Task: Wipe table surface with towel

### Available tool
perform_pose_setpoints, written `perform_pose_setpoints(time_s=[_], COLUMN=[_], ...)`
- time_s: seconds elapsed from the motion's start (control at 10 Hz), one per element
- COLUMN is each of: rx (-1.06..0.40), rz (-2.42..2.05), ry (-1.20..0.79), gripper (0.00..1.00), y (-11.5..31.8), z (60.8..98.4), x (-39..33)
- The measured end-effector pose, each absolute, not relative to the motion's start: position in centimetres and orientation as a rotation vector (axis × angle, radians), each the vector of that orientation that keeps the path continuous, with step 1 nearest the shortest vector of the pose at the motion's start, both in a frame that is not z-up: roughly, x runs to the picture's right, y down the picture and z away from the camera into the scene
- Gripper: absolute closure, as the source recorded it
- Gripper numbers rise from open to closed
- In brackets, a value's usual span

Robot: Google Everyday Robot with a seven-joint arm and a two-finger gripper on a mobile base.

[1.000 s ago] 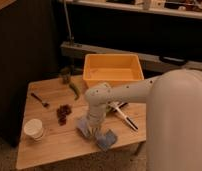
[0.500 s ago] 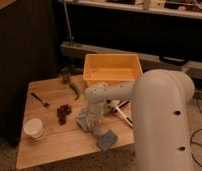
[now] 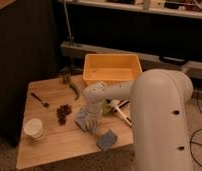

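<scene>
A grey-blue towel (image 3: pixel 84 120) lies crumpled on the wooden table (image 3: pixel 54 145) near its middle. My gripper (image 3: pixel 92 121) reaches down from the white arm and presses onto the towel's right part. A second small grey-blue cloth (image 3: pixel 107 140) lies near the table's front right edge, apart from the gripper.
A yellow bin (image 3: pixel 112 75) stands at the back right. A white paper cup (image 3: pixel 34 128) stands at the front left. Red grapes (image 3: pixel 63 112), a spoon (image 3: pixel 40 100), a green pepper (image 3: pixel 74 90) and a dark jar (image 3: pixel 65 75) lie on the left half. A white utensil (image 3: pixel 122 114) lies by the arm.
The arm has swung left and now fills less of the right side. The gripper and towel have stayed in about the same place on the table.
</scene>
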State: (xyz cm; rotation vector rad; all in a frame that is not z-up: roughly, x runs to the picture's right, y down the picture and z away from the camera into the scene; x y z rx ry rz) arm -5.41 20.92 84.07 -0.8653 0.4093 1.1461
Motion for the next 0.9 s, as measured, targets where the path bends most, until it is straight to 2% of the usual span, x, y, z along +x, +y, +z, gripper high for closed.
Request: perform_pose_setpoints(time_s=[0.5, 0.7, 0.9], rx=[-0.813, -0.827, -0.855], rz=[1.152, 1.101, 1.04], ry=[0.303, 0.286, 0.272], gripper=[1.0, 1.0, 1.0], y=[15.1, 14.8, 16.2], z=[85.6, 86.1, 84.9], x=[-12.0, -13.9, -14.9])
